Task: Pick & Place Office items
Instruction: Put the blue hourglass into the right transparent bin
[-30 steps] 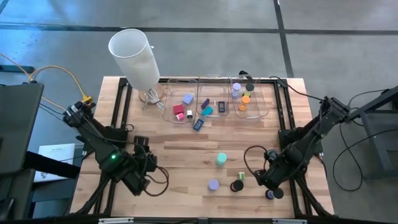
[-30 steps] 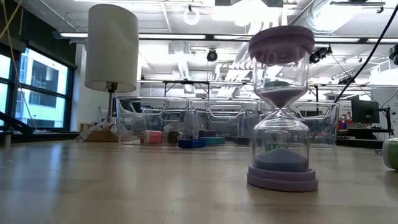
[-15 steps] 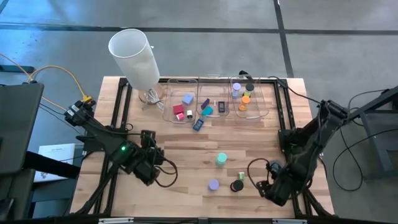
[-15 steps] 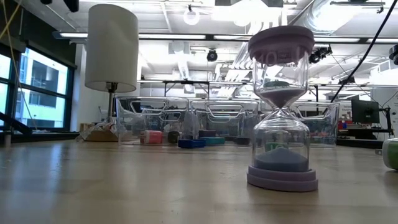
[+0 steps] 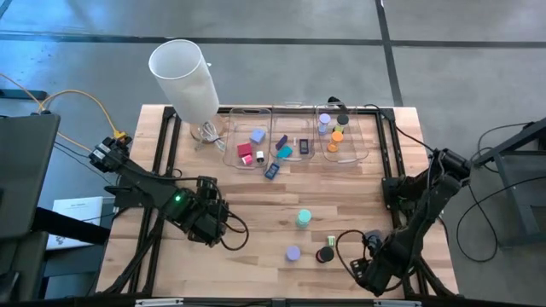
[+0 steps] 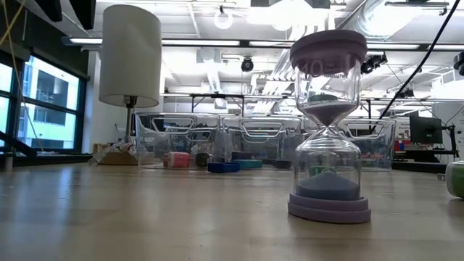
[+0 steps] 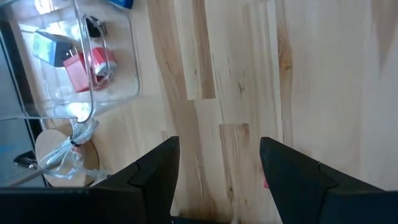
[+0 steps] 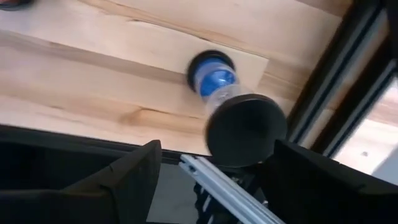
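Small hourglass timers stand on the wood at the near right: a teal one (image 5: pixel 304 219), a lavender one (image 5: pixel 293 253) that is also close in the low view (image 6: pixel 330 123), and a black-topped one (image 5: pixel 325 254). A black-capped timer with blue sand (image 8: pixel 231 106) stands upright near the table's near right edge. My right gripper (image 5: pixel 371 271) hovers over it, open (image 8: pixel 214 155), with a finger on either side and touching nothing. My left gripper (image 5: pixel 212 228) is open and empty (image 7: pixel 217 180) above bare wood left of centre.
Three clear bins (image 5: pixel 294 128) along the far edge hold red, lavender, teal, dark and orange pieces. A dark blue flat piece (image 5: pixel 272 170) lies just in front of them. A tall white cylinder (image 5: pixel 183 72) stands at the far left. The black table frame (image 8: pixel 336 74) runs close by the right gripper.
My right gripper has moved toward the table's near edge and now covers the black-and-blue timer in the high view. My left gripper has moved toward the table's right and a little toward the far edge. No item has moved.
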{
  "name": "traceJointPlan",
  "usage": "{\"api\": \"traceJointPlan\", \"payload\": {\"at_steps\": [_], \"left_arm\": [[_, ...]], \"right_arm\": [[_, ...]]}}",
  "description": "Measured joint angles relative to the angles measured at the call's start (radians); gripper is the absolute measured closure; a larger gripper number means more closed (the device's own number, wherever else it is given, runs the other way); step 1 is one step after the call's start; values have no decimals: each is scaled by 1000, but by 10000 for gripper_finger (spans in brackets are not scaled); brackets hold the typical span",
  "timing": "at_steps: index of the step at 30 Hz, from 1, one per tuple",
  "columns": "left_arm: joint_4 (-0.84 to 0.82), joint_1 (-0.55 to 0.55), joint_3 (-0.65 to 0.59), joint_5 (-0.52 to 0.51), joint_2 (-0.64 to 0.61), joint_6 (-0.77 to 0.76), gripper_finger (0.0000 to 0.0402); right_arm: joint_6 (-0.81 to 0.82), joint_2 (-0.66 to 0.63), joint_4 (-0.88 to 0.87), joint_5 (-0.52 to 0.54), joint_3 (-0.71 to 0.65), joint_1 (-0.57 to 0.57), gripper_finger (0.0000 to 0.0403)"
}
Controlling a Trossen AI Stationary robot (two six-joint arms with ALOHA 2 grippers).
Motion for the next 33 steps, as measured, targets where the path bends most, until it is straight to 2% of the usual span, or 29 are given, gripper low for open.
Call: {"api": "traceJointPlan", "payload": {"at_steps": [5, 16, 18, 23, 33], "left_arm": [[33, 0, 0, 1, 0, 44, 188], [46, 0, 0, 2, 0, 50, 188], [48, 0, 0, 2, 0, 50, 188], [49, 0, 0, 2, 0, 50, 188], [74, 0, 0, 2, 0, 50, 188]], "right_arm": [[2, 14, -21, -33, 0, 0, 102], [0, 14, -52, 30, -32, 0, 102], [-1, 14, -22, 15, -55, 0, 102], [-18, 13, 61, 57, -88, 0, 102], [-31, 13, 210, 5, -177, 11, 102]]}}
